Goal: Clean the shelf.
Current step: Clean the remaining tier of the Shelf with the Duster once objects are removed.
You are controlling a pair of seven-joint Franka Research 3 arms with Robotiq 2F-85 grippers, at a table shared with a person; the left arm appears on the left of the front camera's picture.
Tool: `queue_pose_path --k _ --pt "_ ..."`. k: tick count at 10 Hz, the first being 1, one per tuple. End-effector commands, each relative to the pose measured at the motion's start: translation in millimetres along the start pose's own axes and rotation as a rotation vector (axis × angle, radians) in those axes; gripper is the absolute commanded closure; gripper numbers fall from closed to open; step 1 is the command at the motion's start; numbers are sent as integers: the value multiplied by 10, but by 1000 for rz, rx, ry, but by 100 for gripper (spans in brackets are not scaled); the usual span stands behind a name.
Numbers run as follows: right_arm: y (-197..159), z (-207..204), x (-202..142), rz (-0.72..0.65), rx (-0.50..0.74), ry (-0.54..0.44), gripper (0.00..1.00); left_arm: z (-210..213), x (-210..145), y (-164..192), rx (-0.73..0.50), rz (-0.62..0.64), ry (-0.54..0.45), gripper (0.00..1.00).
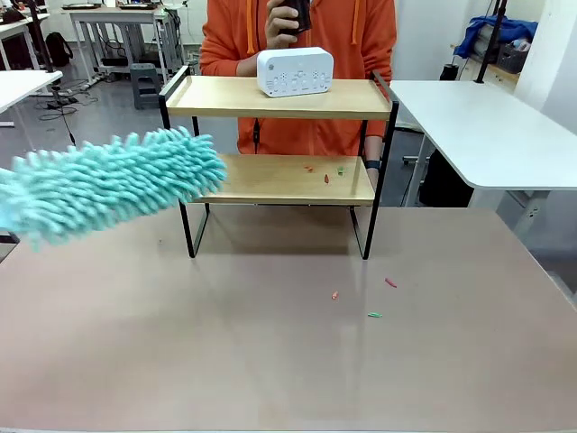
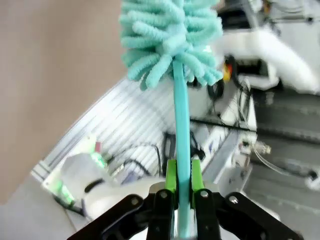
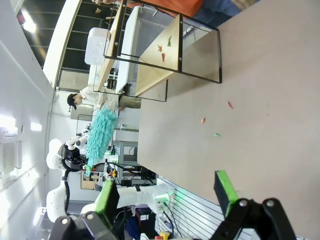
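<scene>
The shelf point(image 1: 261, 185) stands at the table's far middle, two wooden boards in a black frame. Small coloured scraps point(image 1: 326, 178) lie on its lower board. A fluffy teal duster point(image 1: 108, 185) reaches in from the left, its tip in front of the lower board's left end. In the left wrist view my left gripper point(image 2: 182, 192) is shut on the duster's teal handle point(image 2: 181, 125). My right gripper point(image 3: 167, 192) stands open above the table with nothing between its fingers. From there the shelf point(image 3: 150, 75) and the duster point(image 3: 102, 135) show farther off.
A white box-like device point(image 1: 295, 71) sits on the top board. A person in an orange top point(image 1: 297, 36) stands right behind the shelf, holding a dark object. Loose scraps point(image 1: 374, 315) lie on the brown table point(image 1: 225, 361) in front. White tables stand to both sides.
</scene>
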State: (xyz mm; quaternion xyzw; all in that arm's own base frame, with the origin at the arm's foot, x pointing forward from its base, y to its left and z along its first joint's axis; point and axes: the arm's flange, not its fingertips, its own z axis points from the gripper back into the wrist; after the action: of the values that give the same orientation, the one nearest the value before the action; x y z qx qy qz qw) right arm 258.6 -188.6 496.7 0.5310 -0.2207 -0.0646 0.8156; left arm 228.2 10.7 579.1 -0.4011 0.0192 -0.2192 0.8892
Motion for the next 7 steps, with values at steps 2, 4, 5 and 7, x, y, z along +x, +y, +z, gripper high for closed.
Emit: queue_pose_path --k 2,4,5,7 --pt "13 -7 27 26 23 -15 0 0 0 0 0 0 0 87" --pt "13 -7 27 26 23 -15 0 0 0 0 0 0 0 87" --pt "13 -7 27 26 23 -15 0 -223 117 -31 19 44 -30 87" --pt "13 -7 27 26 23 -15 0 -271 254 -34 -23 150 -162 87"
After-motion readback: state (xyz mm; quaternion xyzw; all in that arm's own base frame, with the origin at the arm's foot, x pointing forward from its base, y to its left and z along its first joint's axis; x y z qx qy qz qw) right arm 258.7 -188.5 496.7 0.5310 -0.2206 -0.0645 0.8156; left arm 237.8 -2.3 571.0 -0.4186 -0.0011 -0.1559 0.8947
